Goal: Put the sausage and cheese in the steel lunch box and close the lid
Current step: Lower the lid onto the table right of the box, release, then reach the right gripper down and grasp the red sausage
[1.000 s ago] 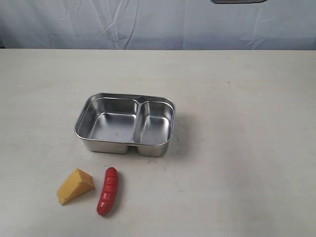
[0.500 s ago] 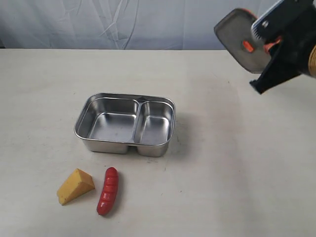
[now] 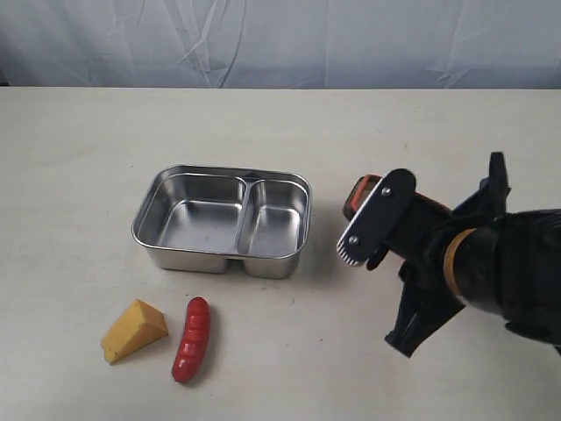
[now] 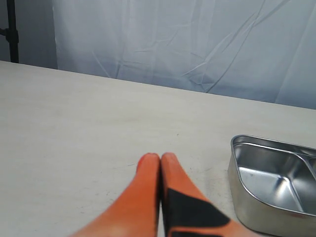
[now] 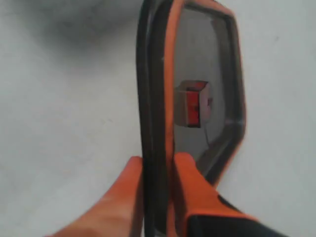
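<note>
Exterior view: over the right half of the pale bench hung the right arm, its pincer clamped narrowly on the rim of the lid. The lid was carried on edge, just beside the right end of the steel lunch box and apart from it. The box sat near the bench's middle, both compartments bare, its long axis running from left edge to right edge. Between the box and the front edge, toward the left, lay the cheese and, just beside it, the sausage, whose long axis pointed roughly from front edge to back. Both lay well apart from the lid-laden right pincer. The left pincer was pressed shut on nothing near the box; the right, once free of the lid, looked the likelier to fetch them.
</note>
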Robot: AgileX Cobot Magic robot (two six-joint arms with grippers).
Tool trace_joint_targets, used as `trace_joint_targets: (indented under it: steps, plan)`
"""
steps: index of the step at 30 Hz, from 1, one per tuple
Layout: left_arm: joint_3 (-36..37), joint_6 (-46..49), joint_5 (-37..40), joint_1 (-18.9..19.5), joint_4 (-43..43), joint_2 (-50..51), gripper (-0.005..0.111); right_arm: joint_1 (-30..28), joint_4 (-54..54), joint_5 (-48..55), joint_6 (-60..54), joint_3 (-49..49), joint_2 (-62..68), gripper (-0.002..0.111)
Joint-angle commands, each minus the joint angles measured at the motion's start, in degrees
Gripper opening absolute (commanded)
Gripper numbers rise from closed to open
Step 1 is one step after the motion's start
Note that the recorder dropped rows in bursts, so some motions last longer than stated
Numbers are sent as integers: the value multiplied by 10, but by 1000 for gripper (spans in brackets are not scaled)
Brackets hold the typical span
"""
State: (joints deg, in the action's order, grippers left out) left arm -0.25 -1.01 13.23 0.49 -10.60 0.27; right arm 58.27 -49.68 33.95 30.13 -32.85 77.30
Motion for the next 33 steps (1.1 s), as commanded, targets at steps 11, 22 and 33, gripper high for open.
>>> trace_joint_targets:
  steps: [11, 22, 33]
  plan:
    - [3, 1, -2, 0, -4, -3, 0, 37, 129, -83, -4, 0, 82, 46]
    - [3, 1, -2, 0, -4, -3, 0, 56, 464, -65, -64, -142, 53, 46]
    - [3, 1, -1, 0, -4, -3, 0, 71, 617, -62, -113, -252, 180, 46]
